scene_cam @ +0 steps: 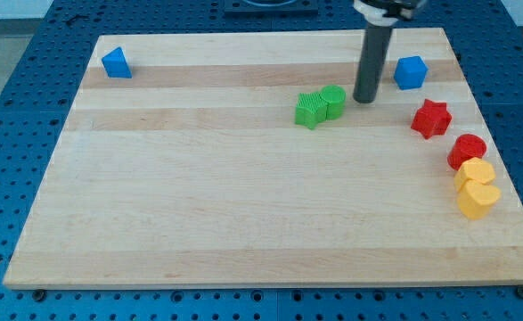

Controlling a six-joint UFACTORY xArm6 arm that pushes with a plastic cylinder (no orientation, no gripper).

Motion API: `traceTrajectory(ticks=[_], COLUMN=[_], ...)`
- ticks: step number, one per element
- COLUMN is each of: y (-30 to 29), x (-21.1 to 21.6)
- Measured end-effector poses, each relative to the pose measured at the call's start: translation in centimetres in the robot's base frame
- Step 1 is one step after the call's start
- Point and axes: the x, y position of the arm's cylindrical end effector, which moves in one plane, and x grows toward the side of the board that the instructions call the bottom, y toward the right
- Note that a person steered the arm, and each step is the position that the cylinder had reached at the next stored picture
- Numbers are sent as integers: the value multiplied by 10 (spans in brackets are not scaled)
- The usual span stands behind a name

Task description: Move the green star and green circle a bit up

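Note:
The green star (310,111) and the green circle (333,101) sit touching each other on the wooden board, a little above and right of its middle. The star is at lower left, the circle at upper right. My tip (364,100) stands just to the right of the green circle, a small gap apart from it. The dark rod rises from there to the view's top.
A blue cube (410,72) lies right of the rod. A red star (431,119), a red circle (467,150) and two yellow blocks (475,187) line the right edge. A blue triangle (116,63) sits at top left. The board (199,205) ends near all view sides.

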Motion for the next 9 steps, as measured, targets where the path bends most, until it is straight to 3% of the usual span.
traceTrajectory(ticks=[2,6,9], y=[10,-23,-23], x=[35,-40,38])
